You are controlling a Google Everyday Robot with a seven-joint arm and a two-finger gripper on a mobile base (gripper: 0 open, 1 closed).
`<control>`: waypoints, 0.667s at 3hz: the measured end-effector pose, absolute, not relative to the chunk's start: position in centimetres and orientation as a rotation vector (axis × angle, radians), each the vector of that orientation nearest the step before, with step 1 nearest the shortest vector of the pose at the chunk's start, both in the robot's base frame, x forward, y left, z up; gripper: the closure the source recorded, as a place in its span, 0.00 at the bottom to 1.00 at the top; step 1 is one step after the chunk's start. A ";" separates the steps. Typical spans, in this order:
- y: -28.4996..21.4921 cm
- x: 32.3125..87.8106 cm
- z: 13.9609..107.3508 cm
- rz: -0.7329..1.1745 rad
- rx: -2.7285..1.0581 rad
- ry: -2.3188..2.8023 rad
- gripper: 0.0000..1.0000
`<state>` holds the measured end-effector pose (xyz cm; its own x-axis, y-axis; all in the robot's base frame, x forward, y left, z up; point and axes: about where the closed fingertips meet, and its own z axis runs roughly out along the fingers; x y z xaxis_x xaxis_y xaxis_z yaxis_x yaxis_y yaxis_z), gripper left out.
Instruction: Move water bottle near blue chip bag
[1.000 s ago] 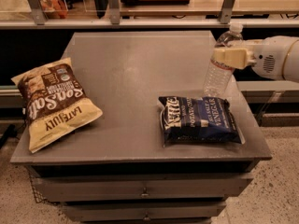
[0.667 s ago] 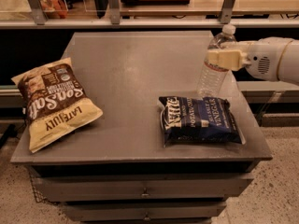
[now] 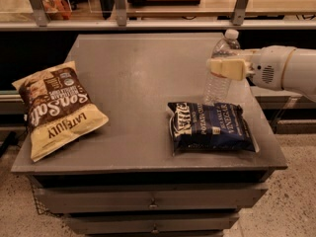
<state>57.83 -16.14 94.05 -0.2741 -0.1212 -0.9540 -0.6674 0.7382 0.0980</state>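
While a yellow-and-brown chip bag (image 3: 59,107) is laid at the table's (image 3: 143,73) left, the water bottle (image 3: 217,89) stands upright at the right
The blue chip bag (image 3: 212,126) is laid flat; just behind it the clear, white-capped bottle is being released by the gripper (image 3: 216,66)

Clear glossy plastic on the water bottle (image 3: 218,87), let go by the smooth cream plastic gripper (image 3: 223,67) over the right side of the dull, matt grey table (image 3: 138,73); crinkly, shiny film on the blue chip bag (image 3: 210,126)
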 end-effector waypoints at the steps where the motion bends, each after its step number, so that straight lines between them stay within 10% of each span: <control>1: -15.8 57.5 93.5 0.602 -0.628 1.788 0.00; 2: -16.6 57.1 93.3 0.578 -0.625 1.786 0.00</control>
